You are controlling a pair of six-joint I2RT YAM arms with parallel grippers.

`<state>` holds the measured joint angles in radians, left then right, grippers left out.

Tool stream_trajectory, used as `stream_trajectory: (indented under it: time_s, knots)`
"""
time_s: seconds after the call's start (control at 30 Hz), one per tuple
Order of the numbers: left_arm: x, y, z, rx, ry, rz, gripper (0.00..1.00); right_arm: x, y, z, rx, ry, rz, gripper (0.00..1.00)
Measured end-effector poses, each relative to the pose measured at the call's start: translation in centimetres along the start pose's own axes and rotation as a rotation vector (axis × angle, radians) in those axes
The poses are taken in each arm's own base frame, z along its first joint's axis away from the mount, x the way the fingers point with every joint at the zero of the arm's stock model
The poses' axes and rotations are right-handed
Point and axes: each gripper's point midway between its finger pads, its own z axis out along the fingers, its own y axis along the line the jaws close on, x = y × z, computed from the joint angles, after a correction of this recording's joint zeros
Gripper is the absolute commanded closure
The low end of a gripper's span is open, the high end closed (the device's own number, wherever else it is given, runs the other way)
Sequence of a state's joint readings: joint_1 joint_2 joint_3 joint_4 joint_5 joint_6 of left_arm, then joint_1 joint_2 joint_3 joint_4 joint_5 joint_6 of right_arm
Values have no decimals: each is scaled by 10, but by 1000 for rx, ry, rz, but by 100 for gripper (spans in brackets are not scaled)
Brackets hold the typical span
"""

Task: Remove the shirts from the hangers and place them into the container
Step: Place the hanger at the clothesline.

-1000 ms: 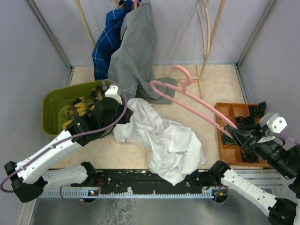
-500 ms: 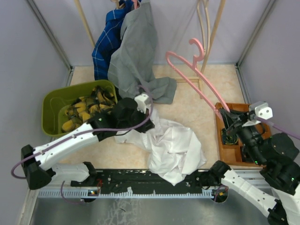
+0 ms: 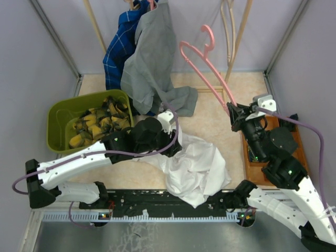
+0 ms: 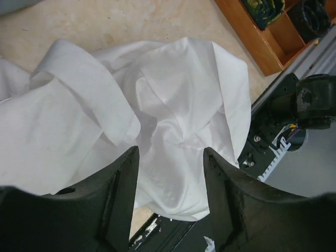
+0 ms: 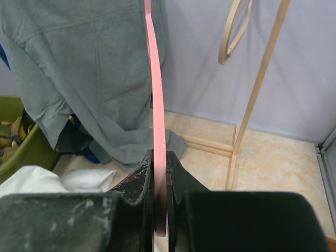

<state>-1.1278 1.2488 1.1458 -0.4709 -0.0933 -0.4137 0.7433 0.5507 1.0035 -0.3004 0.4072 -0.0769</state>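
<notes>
White shirt (image 3: 199, 163) crumpled, yellow-and-black shirt (image 3: 100, 126) binned (olive container (image 3: 56, 116))

Container (image 3: 56, 116): stood at the left of the table (image 3: 252, 86), close to the left wall.
Shirt in the container (image 3: 98, 125): lay inside, filling its right half.
Front hanging shirt (image 3: 152, 63): hung at the back, left of middle, its hem down on the table behind the container's right corner.
Rear hanging shirt (image 3: 118, 52): hung behind the front one, showing at its left.
Shirt on the table (image 3: 202, 163): lay in the middle toward the near edge, right of the container.
Left gripper (image 4: 170, 157): hung over that shirt's left part.
Loose hanger (image 3: 202, 65): rose from the right gripper (image 3: 233, 113) toward the back, between the hanging shirts and the rack pole (image 3: 240, 37).
Tray (image 3: 253, 164): sat at the right edge, partly under the right arm.
</notes>
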Motion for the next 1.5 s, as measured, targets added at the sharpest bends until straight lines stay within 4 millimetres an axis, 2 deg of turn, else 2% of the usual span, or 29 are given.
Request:
stream_trajectory:
  time_s: [0.07,0.17,0.33,0.47,0.67,0.73,0.9,1.13,1.33,1.5]
  knots:
    - [-8,6,-10,-31,-43,-7,26,-3,2,8,8,-16,11,100]
    - [-20,17,-25,-83,-113,-33,15,-13,2,19,38,-56,40,100]
    - [-25,35,-48,-149,-211,-105,5,-19,-8,36,142,-86,66,100]
    - [-23,43,-56,-173,-246,-144,3,-19,-9,56,200,-60,53,100]
    - [-23,47,-56,-198,-257,-177,1,-24,-6,84,243,-44,17,100]
    - [-22,49,-56,-207,-259,-182,1,-30,-7,93,258,-42,6,100]
    - [-22,51,-56,-218,-262,-191,1,-60,-18,119,292,-62,20,100]
    - [-21,52,-56,-226,-261,-203,1,-81,-19,133,284,-83,47,100]
    - [-19,54,-56,-232,-251,-202,1,-82,-20,154,292,-42,44,100]
    - [-18,54,-56,-232,-250,-205,1,-69,-22,163,299,10,31,100]
